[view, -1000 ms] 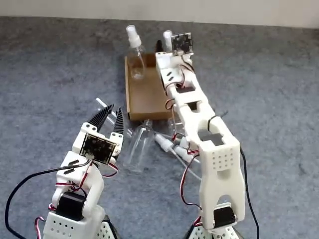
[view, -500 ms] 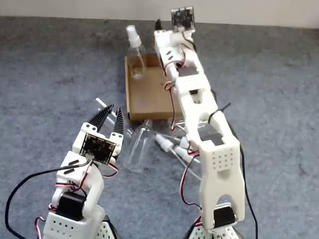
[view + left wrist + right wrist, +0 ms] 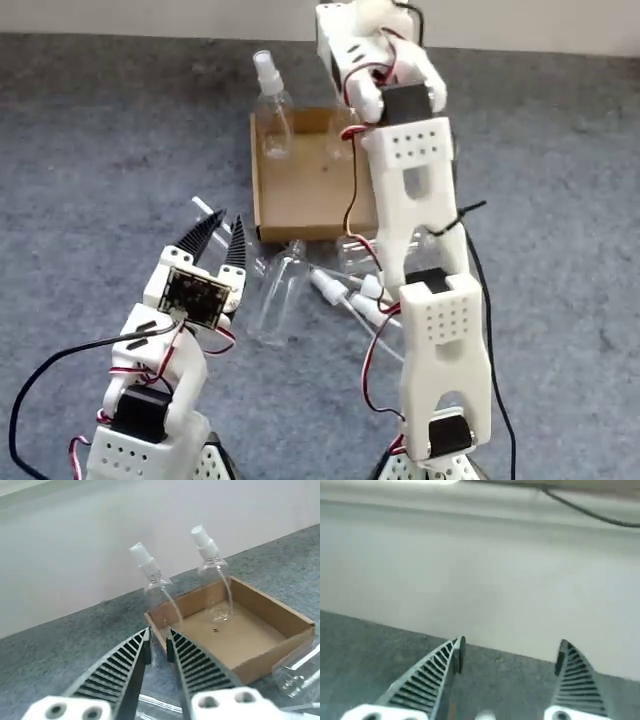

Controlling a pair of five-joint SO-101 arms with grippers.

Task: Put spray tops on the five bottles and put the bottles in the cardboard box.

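- Spray-topped bottle (image 3: 272,112): upright, clear, white spray top on; stands in the cardboard box at its 11 o'clock corner.
- Second spray-topped bottle (image 3: 220,587): upright in the same box, along the far wall toward 1 o'clock; in the high view the right arm partly covers it.
- Cardboard box (image 3: 305,195): shallow, open-topped, brown; sits at 12 o'clock from the table's middle.
- Uncapped bottle (image 3: 278,290): clear, lying on its side on the table, at 6 o'clock from the box, just beside the left gripper.
- Loose spray tops (image 3: 330,288): white, with thin tubes, lying on the table at 3 o'clock from the uncapped bottle, beside the right arm.
- Left gripper (image 3: 224,235): at 7 o'clock from the box, raised over the table; jaws a narrow gap apart, nothing between them.
- Right gripper (image 3: 510,655): raised beyond the far side of the box, facing the pale wall; jaws spread wide, holding nothing.
- Table (image 3: 110,150): grey, carpet-like surface.
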